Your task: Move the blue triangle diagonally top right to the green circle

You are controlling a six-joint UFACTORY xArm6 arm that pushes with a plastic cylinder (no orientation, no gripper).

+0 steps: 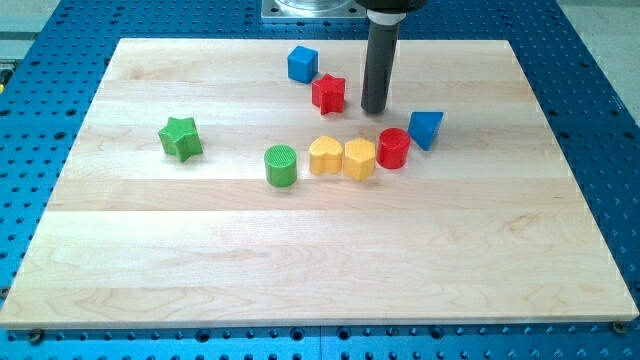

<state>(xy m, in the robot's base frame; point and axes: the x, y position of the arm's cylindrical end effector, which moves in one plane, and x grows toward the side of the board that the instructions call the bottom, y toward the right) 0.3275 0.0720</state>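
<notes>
- Far left of the pale wooden tabletop (150,260), a green star-shaped block (181,137) sits alone, well clear of the work.
- Left of centre stands the green cylinder block (281,165), the circle the task names; the goal spot is just up and to its right.
- Beside it runs a row: a yellow heart-shaped block (325,155), a yellow hexagonal block (359,158) and a red cylinder block (394,148), each touching the next.
- Above, a blue cube (302,64) and a red star-shaped block (328,93) sit near the upper centre.
- The dark rod's tip (375,110) rests just right of the red star, up and left of the blue triangular block (425,129). There is no claw on this arm, so no open or closed state to tell.
- That blue triangle touches the red cylinder's right side. To my eye the tip should circle round to its right, then push leftward above the row, gently, without nudging the red star.
</notes>
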